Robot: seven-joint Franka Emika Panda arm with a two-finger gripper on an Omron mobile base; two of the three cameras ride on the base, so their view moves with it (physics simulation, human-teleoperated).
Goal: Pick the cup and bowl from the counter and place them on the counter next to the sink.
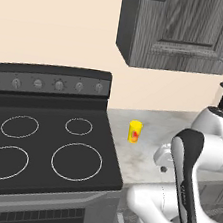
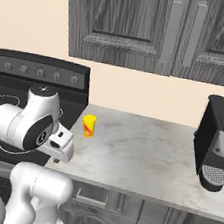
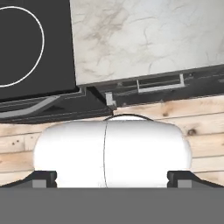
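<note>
A yellow cup stands on the marbled counter beside the stovetop (coffee machine opposite); the gripper hangs wide open, empty.

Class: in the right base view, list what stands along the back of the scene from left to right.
Stove → cup → coffee machine.

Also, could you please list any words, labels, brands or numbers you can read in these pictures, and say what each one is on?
No readable text in any view.
The cup bears a red-orange mark, but it forms no letters.
The stove knobs have marks too small to read.
The coffee machine shows no legible label.
</note>
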